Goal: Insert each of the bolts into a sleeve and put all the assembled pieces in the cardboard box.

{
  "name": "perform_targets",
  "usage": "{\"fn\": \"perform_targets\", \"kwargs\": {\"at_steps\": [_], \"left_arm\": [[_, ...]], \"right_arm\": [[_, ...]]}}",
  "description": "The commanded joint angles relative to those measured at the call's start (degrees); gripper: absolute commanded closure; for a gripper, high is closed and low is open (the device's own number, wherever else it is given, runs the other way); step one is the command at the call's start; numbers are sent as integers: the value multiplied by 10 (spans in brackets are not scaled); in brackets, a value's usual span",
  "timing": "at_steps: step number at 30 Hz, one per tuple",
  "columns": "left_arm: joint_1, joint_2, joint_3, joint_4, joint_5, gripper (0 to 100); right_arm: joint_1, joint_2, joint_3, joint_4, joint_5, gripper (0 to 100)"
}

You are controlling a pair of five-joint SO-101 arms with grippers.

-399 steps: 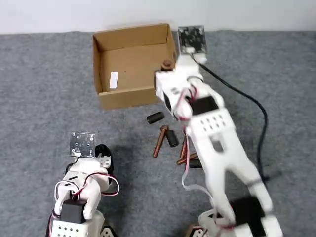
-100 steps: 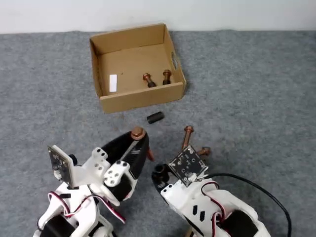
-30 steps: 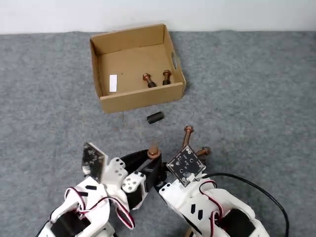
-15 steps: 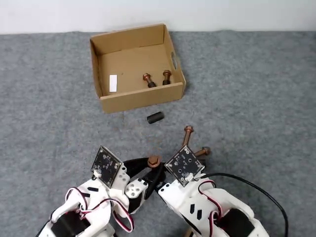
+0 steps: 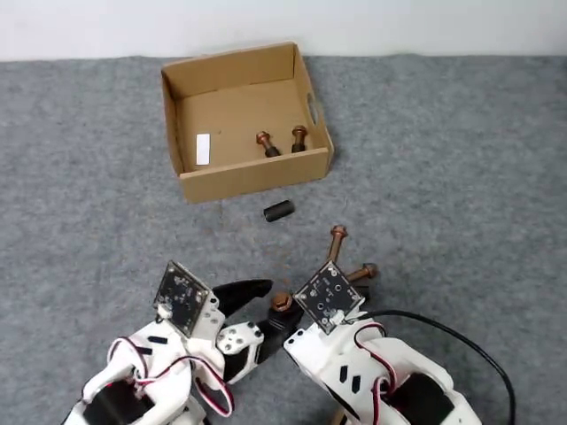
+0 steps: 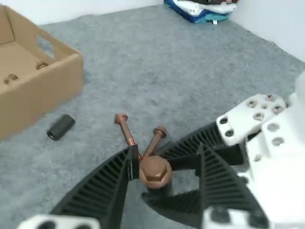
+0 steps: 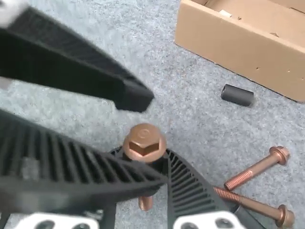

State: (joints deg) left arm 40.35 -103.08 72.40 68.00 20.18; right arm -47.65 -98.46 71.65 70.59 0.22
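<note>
A copper bolt stands head up in a black sleeve, and my right gripper is shut on that sleeve. The bolt's head shows between the two arms near the table's front. My left gripper is open around the bolt's head, one finger clearly off it. A loose sleeve lies in front of the cardboard box. Two loose bolts lie beside the right arm. Two assembled pieces rest inside the box.
Grey carpet covers the table. The box stands at the back, with the loose sleeve just before it. The loose bolts lie crossed close behind the grippers. A black cable runs by the right arm.
My left gripper carried the bolt down towards the right gripper, set it in the sleeve and opened. Its upper finger has swung away from the bolt's head.
</note>
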Motion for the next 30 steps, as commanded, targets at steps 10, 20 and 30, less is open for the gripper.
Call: {"fn": "perform_targets", "kwargs": {"at_steps": [10,20,30], "left_arm": [[-277,-1,6,-2,-4,996],[-413,-1,195,-90,-4,995],[-412,2,241,-91,-4,995]], "right_arm": [[116,-3,-7,-15,-14,990],[267,16,-11,-22,-58,991],[285,306,-222,-58,-125,991]]}}
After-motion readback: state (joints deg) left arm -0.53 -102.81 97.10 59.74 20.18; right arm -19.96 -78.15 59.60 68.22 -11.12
